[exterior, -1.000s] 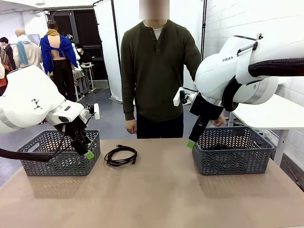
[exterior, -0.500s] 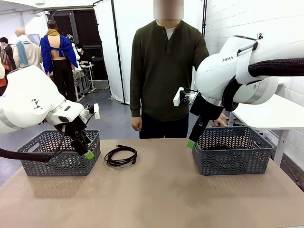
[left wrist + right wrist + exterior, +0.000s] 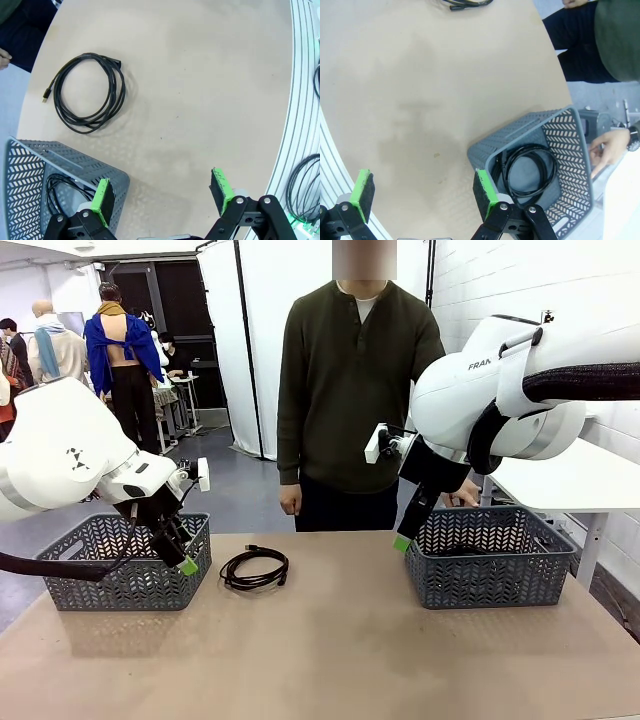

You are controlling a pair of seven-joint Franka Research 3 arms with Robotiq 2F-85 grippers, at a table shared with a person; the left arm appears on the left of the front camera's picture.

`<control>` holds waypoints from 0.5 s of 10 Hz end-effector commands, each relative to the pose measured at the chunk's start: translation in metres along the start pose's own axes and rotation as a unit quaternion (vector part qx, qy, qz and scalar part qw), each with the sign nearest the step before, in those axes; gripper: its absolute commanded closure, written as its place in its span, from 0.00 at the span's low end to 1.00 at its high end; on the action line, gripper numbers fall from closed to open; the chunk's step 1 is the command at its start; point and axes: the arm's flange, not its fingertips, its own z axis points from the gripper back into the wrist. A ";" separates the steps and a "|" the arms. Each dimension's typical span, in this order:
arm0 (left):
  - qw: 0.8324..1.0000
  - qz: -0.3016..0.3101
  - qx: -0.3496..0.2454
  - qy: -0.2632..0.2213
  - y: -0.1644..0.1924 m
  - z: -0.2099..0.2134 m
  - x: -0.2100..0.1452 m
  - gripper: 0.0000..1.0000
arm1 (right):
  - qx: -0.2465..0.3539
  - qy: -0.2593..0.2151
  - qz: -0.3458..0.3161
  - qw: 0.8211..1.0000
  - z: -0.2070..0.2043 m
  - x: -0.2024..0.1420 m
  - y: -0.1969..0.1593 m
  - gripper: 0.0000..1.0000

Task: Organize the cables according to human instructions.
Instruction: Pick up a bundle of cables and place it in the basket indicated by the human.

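One black coiled cable (image 3: 254,569) lies on the tan table between the two baskets; the left wrist view shows it as a round coil (image 3: 89,92) with a small plug end. Another cable (image 3: 62,192) sits inside the left grey basket (image 3: 128,562), and a third cable (image 3: 530,169) lies in the right grey basket (image 3: 488,557). My left gripper (image 3: 183,562) hangs open at the left basket's near right corner, fingers (image 3: 101,201) empty. Over the right basket's left rim my right gripper (image 3: 402,540) is open, holding nothing.
A person in a dark green top stands at the far side, one hand (image 3: 290,500) hanging by the table edge, the other hand (image 3: 606,150) near the right basket's far side. A white side table (image 3: 570,480) stands at right. Bare tabletop stretches across the front.
The person has shifted to the right behind the table. Both arms and the cables have stayed still.
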 end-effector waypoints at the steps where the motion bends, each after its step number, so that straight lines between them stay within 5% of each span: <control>1: 1.000 0.000 0.002 0.000 0.001 0.002 0.001 0.00 | -0.005 0.001 -0.001 1.000 -0.001 -0.001 0.000 0.00; 5: 1.000 0.000 0.002 0.000 0.001 0.002 0.001 0.00 | -0.002 0.014 -0.033 0.999 -0.001 0.013 -0.003 0.00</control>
